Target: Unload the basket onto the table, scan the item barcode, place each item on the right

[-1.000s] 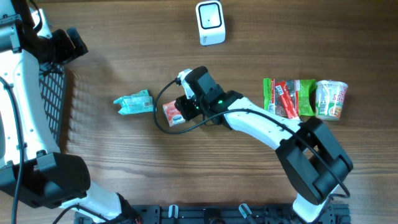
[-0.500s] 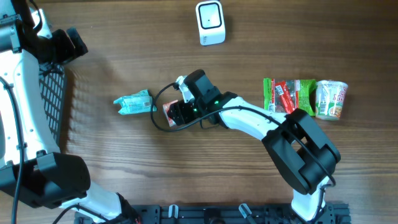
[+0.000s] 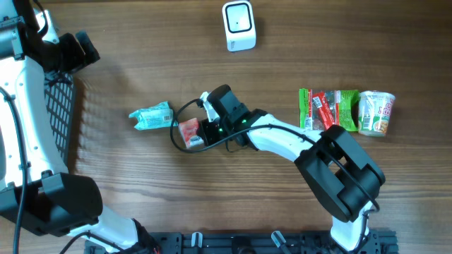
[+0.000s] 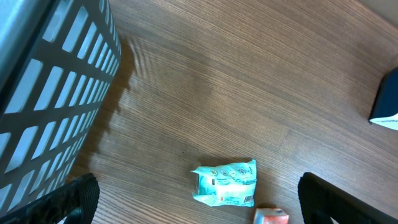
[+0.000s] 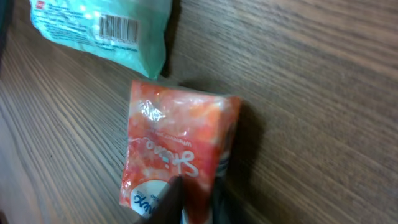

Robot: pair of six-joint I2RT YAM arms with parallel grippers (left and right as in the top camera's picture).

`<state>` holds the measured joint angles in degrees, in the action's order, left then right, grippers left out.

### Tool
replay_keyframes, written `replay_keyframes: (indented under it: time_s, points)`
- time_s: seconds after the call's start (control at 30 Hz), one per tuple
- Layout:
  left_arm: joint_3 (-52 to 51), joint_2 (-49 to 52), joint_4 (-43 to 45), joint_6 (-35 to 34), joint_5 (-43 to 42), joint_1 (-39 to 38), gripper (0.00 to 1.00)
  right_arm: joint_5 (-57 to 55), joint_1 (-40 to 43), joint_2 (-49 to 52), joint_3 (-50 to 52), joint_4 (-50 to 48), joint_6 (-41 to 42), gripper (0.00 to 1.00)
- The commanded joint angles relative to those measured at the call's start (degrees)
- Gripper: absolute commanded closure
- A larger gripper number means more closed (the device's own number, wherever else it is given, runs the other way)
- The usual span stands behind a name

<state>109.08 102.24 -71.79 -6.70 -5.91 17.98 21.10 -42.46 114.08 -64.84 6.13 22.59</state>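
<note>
A red-orange snack packet lies mid-table, and my right gripper is shut on its edge. In the right wrist view the packet fills the centre, with dark fingers pinching its lower end at the gripper. A teal packet lies just left of it, its barcode facing up. The white barcode scanner stands at the back centre. My left gripper hangs open well above the table, with the teal packet far below and between its fingers.
A dark mesh basket sits at the left edge, also shown as the basket in the left wrist view. A green and red snack pack and a cup of noodles lie at the right. A black cable loops beside the red packet.
My right gripper slid a little left, opened wider, then shut on the red-orange packet, which moved slightly left toward the teal packet. The left arm has not moved.
</note>
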Motion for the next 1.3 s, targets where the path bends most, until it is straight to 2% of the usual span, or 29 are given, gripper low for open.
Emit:
replay_keyframes:
  time_s: [0.0,0.07,0.17,0.33,0.37,0.4,0.43,0.47,0.57,0.67,0.87,0.93,1.0,1.13,1.2,1.27]
  points:
    - [-0.15,0.0,0.04,0.28,-0.68,0.26,0.0,-0.52,-0.22,0.42,0.31,-0.94,-0.09,0.96]
    - [-0.15,0.0,0.04,0.28,-0.68,0.26,0.0,-1.4,-0.02,-2.36,-0.48,-0.26,-1.6,0.96]
    - [-0.15,0.0,0.04,0.28,-0.68,0.26,0.0,-11.8,-0.04,-9.79,-0.83,5.66,-2.56,0.96]
    - [-0.15,0.0,0.04,0.28,-0.68,0.24,0.0,-26.32,-0.87,-13.46,-0.83,12.79,-7.17,0.96]
    - [-0.15,0.0,0.04,0.28,-0.68,0.24,0.0,-26.1,-0.87,-13.6,-0.83,13.25,-8.2,0.93]
    - [-0.15,0.0,0.04,0.28,-0.68,0.26,0.0,-23.78,-0.87,-13.49,-0.83,12.9,-8.55,0.47]
    - [-0.15,0.0,0.04,0.28,-0.68,0.24,0.0,-20.96,-0.85,-13.35,-0.83,12.04,-8.48,0.43]
    - [-0.15,0.0,0.04,0.28,-0.68,0.24,0.0,-14.84,-0.7,-12.52,-0.83,9.92,-8.41,0.44]
    - [-0.15,0.0,0.04,0.28,-0.68,0.24,0.0,-7.78,-0.72,-8.11,-0.83,6.47,-7.37,0.44]
    - [-0.15,0.0,0.04,0.28,-0.68,0.24,0.0,-6.86,-0.83,-3.78,-0.83,4.72,-5.51,0.56]
    - [-0.15,0.0,0.04,0.28,-0.68,0.24,0.0,-6.97,-2.75,1.16,-0.81,2.45,-4.37,0.59]
    - [-0.15,0.0,0.04,0.28,-0.68,0.26,0.0,-8.04,-4.2,1.2,-0.83,2.54,-4.35,0.74]
    - [-0.15,0.0,0.04,0.28,-0.68,0.26,0.0,-13.27,-4.17,-0.52,-0.83,4.17,-4.48,0.95]
    - [-0.15,0.0,0.04,0.28,-0.68,0.24,0.0,-24.2,-4.04,-9.62,-0.83,8.31,-7.32,0.95]
    - [-0.15,0.0,0.04,0.28,-0.68,0.24,0.0,-34.58,-4.68,-15.13,-0.83,13.03,-10.32,0.96]
    - [-0.15,0.0,0.04,0.28,-0.68,0.24,0.0,-42.99,-5.64,-15.72,-0.83,16.2,-12.46,0.96]
